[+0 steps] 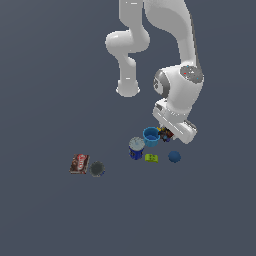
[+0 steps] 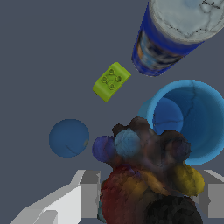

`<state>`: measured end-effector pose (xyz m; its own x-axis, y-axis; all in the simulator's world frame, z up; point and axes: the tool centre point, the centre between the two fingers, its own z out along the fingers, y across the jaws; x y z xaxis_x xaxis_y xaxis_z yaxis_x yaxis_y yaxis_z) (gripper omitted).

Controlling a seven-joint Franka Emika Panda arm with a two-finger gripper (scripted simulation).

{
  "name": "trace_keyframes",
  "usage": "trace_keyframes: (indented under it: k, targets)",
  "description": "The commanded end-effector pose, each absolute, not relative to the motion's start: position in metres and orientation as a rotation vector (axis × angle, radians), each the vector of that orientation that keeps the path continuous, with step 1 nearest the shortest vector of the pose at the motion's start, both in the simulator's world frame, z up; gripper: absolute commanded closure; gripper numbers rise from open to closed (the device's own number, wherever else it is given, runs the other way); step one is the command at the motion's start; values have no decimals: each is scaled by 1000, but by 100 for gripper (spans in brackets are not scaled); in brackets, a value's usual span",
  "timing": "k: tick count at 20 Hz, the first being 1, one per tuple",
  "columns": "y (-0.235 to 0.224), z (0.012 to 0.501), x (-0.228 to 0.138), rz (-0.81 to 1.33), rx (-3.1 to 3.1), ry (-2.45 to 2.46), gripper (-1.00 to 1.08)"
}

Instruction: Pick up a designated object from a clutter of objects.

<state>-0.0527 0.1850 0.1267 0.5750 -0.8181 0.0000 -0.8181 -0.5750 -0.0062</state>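
Note:
The designated object [image 2: 148, 175] is a dark lumpy thing with red, orange and blue bumps, and it fills the space between my fingers in the wrist view. One grey finger pad [image 2: 91, 194] presses on one side of it and the other pad [image 2: 215, 199] on the opposite side, with no gap showing. My gripper [image 2: 153, 197] is shut on it. In the exterior view the object [image 1: 164, 133] shows just under the white hand, with the gripper [image 1: 167, 135] low over the floor beside the light-blue cup [image 1: 151, 136].
Close around the object lie the light-blue cup [image 2: 192, 118], a blue can with a grey top [image 2: 170, 39], a yellow-green block [image 2: 111, 81] and a blue ball [image 2: 68, 138]. Further off, towards the exterior view's left, are a reddish box [image 1: 79, 163] and a dark grey disc [image 1: 97, 168].

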Motion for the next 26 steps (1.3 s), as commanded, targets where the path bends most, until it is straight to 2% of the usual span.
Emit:
trace_keyframes:
  k: [1, 26]
  targets:
    - [169, 151, -45, -4, -2781, 1445, 108]
    - [12, 384, 34, 0, -2784, 1448, 108]
